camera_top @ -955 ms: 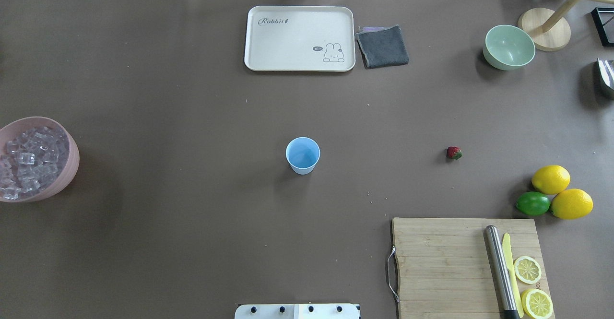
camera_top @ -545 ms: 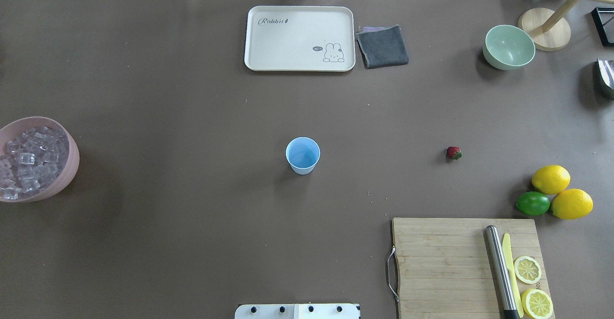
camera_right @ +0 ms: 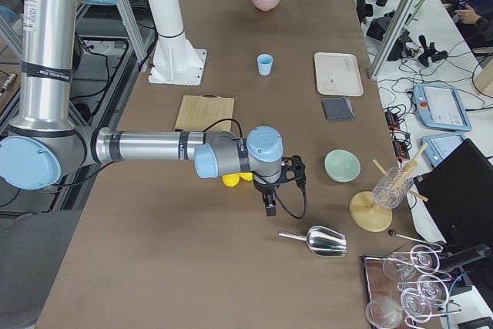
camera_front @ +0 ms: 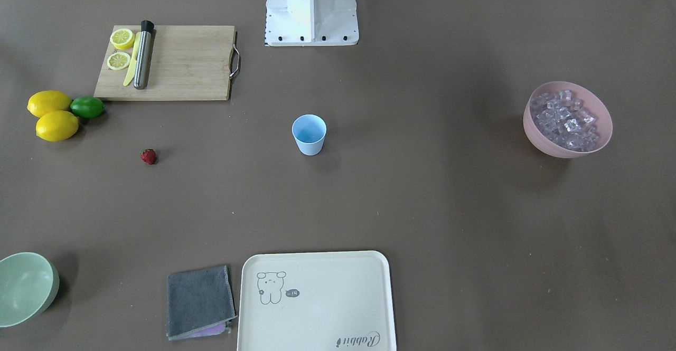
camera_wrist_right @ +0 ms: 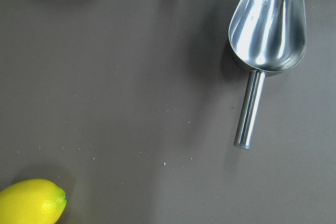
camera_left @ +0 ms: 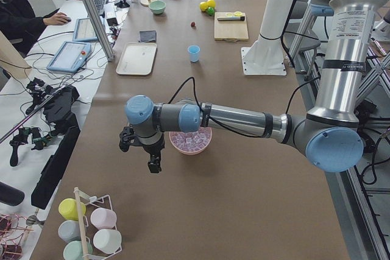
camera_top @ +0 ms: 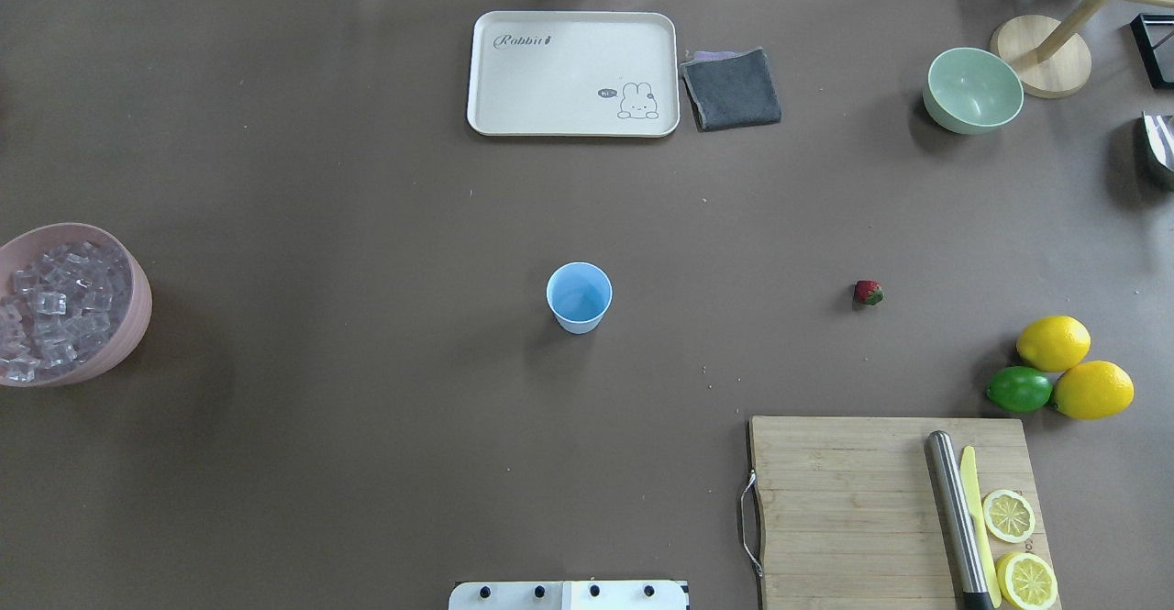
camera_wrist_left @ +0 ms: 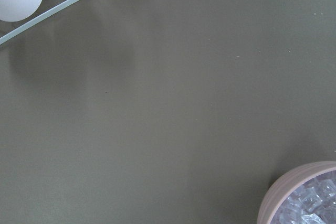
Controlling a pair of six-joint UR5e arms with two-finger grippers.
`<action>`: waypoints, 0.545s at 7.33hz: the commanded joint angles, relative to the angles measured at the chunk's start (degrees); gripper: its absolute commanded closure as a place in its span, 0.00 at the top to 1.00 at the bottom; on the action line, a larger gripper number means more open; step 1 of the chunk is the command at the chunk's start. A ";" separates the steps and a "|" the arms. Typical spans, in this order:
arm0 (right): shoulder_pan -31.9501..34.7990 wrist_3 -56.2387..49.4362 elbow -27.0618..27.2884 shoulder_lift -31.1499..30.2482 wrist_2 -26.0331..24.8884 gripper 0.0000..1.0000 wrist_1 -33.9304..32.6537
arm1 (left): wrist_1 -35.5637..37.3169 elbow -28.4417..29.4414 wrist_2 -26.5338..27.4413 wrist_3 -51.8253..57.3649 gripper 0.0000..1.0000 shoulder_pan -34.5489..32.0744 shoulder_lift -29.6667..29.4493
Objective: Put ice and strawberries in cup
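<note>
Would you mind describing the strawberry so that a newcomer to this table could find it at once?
In the overhead view, start at the wooden cutting board at the near right. Beyond its far edge, on the bare brown table between the light-blue cup and the lemons and lime, lies the strawberry. It is the only red thing, green-capped and far smaller than the citrus fruits.

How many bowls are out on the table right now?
2. The pink bowl, holding ice, sits on the robot's far left; the pale green bowl is at its far right.
</note>
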 commanded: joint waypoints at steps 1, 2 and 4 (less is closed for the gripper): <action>-0.08 0.05 -0.09 -0.36 -0.18 1.00 -0.29 | 0.00 -0.06 0.02 0.00 0.98 0.42 -0.03; -0.08 -0.04 -0.17 -0.45 -0.53 1.00 -0.29 | 0.00 -0.15 0.02 0.00 0.98 0.42 0.06; -0.08 -0.04 -0.18 -0.72 -1.76 1.00 -0.38 | 0.00 -0.32 -0.07 0.00 0.98 0.42 0.06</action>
